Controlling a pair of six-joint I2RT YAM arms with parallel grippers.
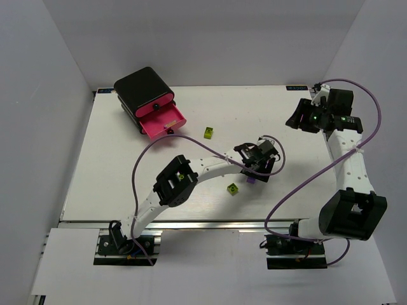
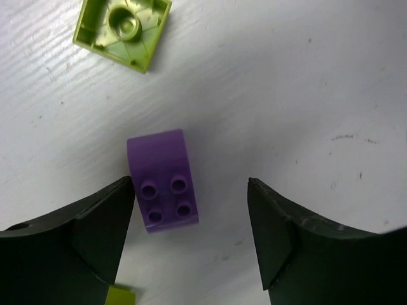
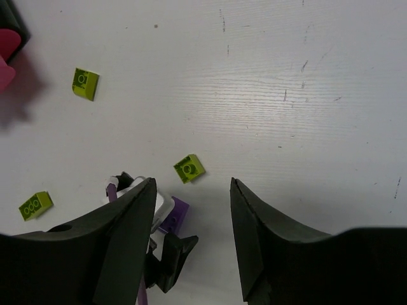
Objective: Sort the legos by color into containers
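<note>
- The left end effector [image 2: 189, 189] is held wide open and low over the table [image 2: 305, 95]. Nothing is gripped yet.
- A purple brick [image 2: 162, 184] lies between its fingers [image 2: 95, 235], studs up, off centre: one finger is touching or just beside it and the other stands well apart. The jaws are judged to be set astride the brick so that closing will pinch its two flat sides. Because of the offset, the brick may be slid across the table before both pads bear on it.
- A lime brick [image 2: 122, 28] lies hollow side up just beyond the purple one, clear of the jaws. The corner of a second lime piece [image 2: 121, 297] shows beneath the nearer finger.
- The right end effector [image 3: 192, 190] is held open with nothing between its fingers, raised high at the far right of the table. It is apparently parked there to leave the centre free for the left arm.
- Three lime bricks are seen loose from that height: [image 3: 84, 83], [image 3: 189, 168] and [image 3: 35, 205].
- At the far left stands the black cabinet [image 1: 141, 86], with one pink drawer [image 1: 164, 121] pulled out towards the bricks to receive them. Its contents cannot be made out.
- Sorting is judged unfinished: several bricks remain on the table.
</note>
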